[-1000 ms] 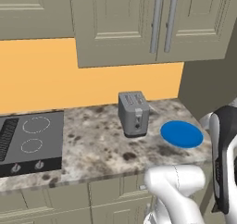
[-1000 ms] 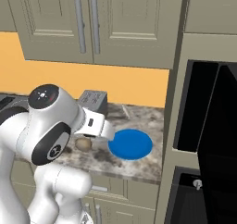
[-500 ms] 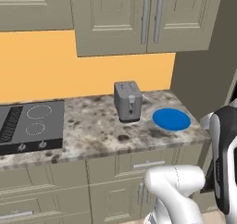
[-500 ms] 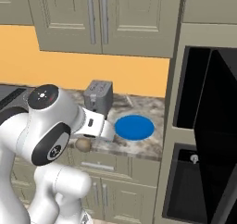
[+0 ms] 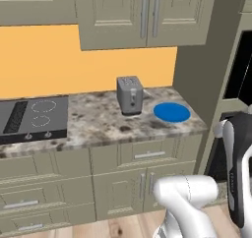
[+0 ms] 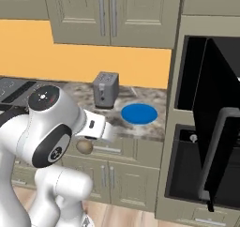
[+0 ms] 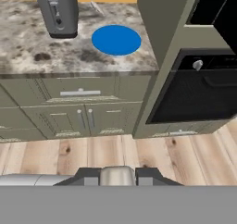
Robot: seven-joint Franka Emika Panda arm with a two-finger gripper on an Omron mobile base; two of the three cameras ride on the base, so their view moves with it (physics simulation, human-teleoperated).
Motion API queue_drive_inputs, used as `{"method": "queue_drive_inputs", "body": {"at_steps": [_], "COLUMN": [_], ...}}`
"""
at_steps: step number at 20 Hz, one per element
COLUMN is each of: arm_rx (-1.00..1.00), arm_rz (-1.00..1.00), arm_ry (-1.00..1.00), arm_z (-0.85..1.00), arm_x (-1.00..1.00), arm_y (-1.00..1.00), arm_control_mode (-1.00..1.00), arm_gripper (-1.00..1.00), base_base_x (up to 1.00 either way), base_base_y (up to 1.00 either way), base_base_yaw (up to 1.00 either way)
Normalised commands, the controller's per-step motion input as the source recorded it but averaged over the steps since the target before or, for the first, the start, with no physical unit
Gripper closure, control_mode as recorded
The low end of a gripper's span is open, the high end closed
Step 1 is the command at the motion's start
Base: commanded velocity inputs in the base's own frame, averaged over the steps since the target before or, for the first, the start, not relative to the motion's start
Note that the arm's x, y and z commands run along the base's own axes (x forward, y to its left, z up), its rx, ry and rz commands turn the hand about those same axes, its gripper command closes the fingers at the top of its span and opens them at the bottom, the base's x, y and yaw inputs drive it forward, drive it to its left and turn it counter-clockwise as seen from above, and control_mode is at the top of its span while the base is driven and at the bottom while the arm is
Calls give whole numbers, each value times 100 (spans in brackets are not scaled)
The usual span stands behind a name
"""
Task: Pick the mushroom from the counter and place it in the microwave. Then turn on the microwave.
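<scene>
Mushroom (image 6: pixel 85 147) sits clamped in the end effector (image 7: pixel 117 177), off the counter (image 5: pixel 98 121).

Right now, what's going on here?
The arm's gripper holds the mushroom in its jaws, off the counter and out in front of the cabinets. The microwave, right of the counter, has its door open. The mushroom is not yet inside it.

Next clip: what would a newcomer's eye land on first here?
The blue plate on the speckled counter, right of the grey toaster. Then the microwave, its dark door swung open toward the camera in the right base view. A small tan mushroom shows beside the arm.
</scene>
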Motion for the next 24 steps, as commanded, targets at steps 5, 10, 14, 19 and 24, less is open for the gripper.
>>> {"method": "queue_drive_inputs", "body": {"at_steps": [5, 10, 14, 19, 24], "arm_rx": [0, 0, 0, 0, 0], "arm_rz": [0, 0, 0, 0, 0], "arm_ry": [0, 0, 0, 0, 0], "arm_z": [0, 0, 0, 0, 0], "arm_x": [0, 0, 0, 0, 0], "arm_y": [0, 0, 0, 0, 0], "arm_control_mode": [100, 100, 100, 100, 100], "arm_gripper": [100, 100, 100, 100, 100], "base_base_x": [-62, -60, -59, -57, -52], "base_base_y": [2, 3, 4, 6, 5], "base_base_yaw": [-4, -5, -5, -6, -7]}}
